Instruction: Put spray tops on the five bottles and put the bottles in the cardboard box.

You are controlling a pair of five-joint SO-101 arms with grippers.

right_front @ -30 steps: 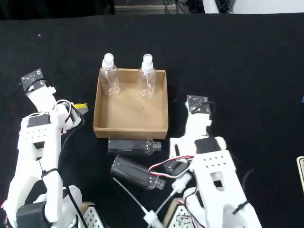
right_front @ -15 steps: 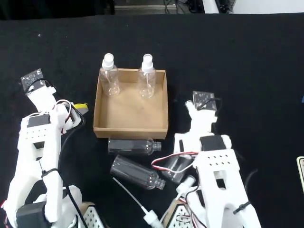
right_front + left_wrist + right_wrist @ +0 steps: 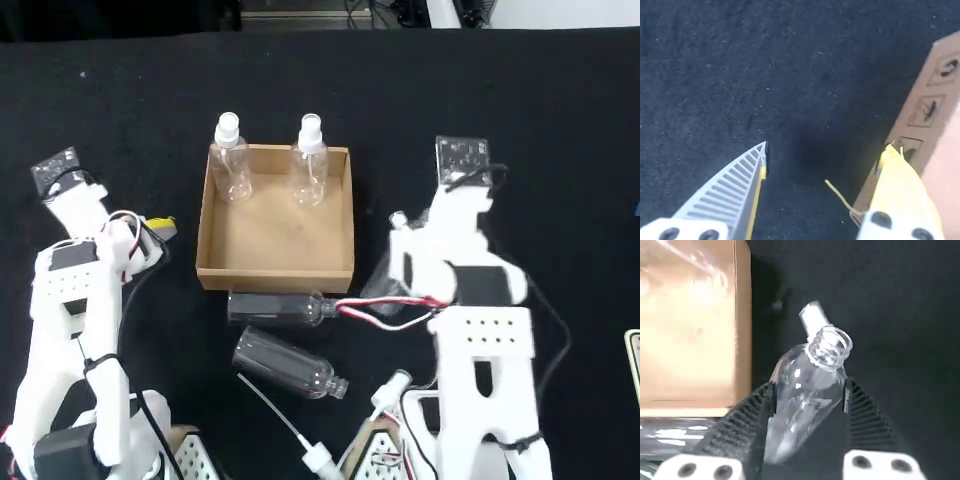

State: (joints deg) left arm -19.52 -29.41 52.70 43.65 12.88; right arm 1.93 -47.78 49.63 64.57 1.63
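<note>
The cardboard box point(image 3: 275, 270) holds two clear bottles with white spray tops point(image 3: 230, 160) point(image 3: 309, 165) standing at its far wall. My right gripper point(image 3: 807, 386) is shut on a clear bottle with no top point(image 3: 812, 372), its open mouth tilted away, just off the box's right side point(image 3: 742, 315). From above, that held bottle point(image 3: 383, 278) hangs by the box's near right corner. Two more topless bottles point(image 3: 280, 307) point(image 3: 290, 365) lie in front of the box. My left gripper point(image 3: 825, 150) is open over bare cloth, beside the box's left wall point(image 3: 935, 95).
Two loose spray tops lie near the arm bases, one point(image 3: 392, 383) beside the right arm and one point(image 3: 320, 460) with a long thin tube. A black cloth point(image 3: 520, 110) covers the table, with free room behind and right of the box.
My right arm has lifted the topless bottle from near the table's front and carried it away, up beside the box's right wall. My left arm has shifted slightly left.
</note>
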